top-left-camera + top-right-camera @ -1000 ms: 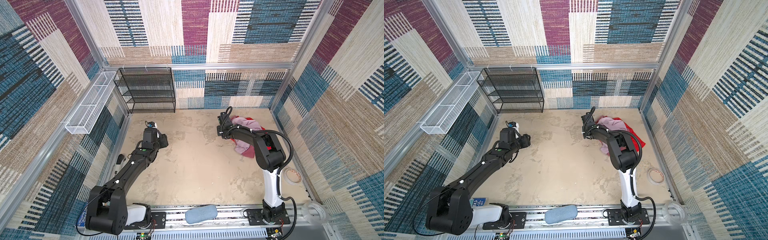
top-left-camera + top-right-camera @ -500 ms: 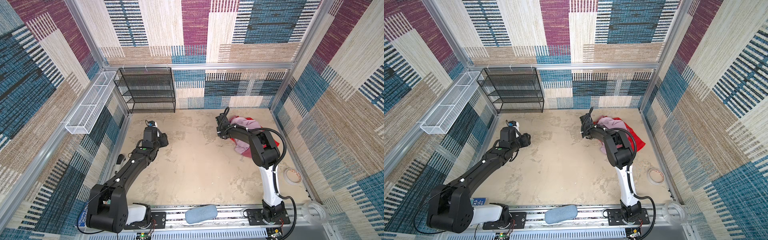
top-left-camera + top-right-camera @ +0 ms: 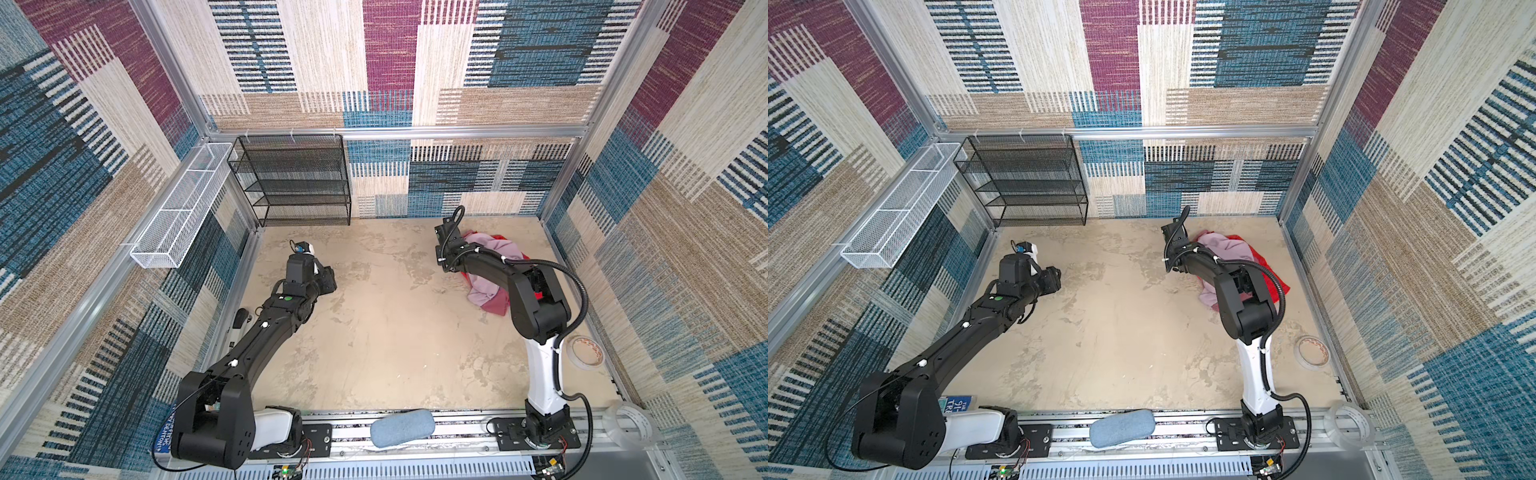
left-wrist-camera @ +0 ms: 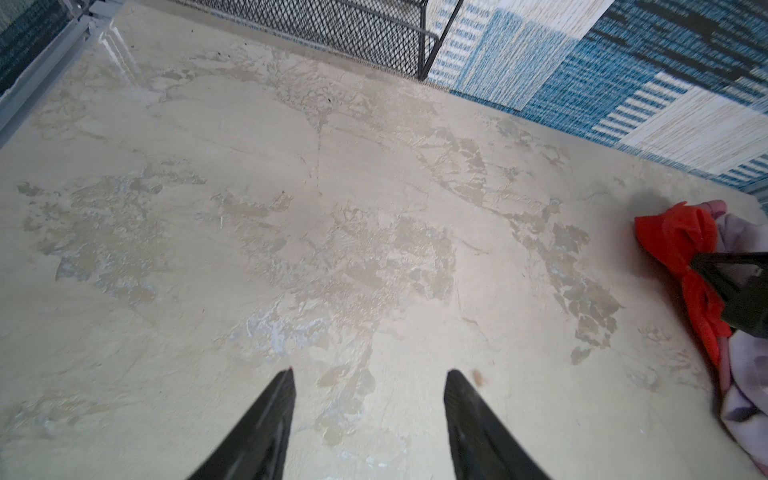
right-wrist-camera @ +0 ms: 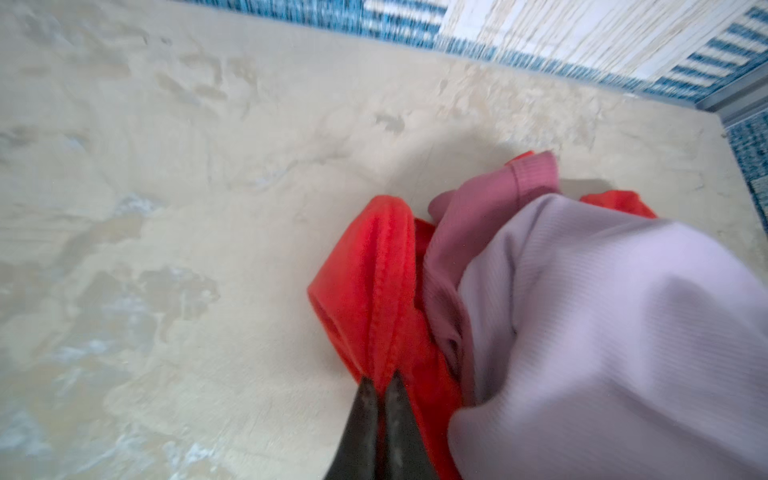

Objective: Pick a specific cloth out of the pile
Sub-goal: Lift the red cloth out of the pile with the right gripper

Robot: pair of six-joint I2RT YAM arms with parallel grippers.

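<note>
Right pincer (image 5: pixel 381 379) tight on red cloth (image 5: pixel 365 270)

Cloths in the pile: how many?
3, all in the pile: red cloth at its edge, pinched by the right gripper; pale lilac cloth on top; dusty rose cloth between them. More could hide underneath.

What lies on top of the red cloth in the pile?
The pale lilac cloth and a dusty rose cloth drape over the red cloth; only its edges show, one pinched by the right gripper. The rest is covered.
</note>
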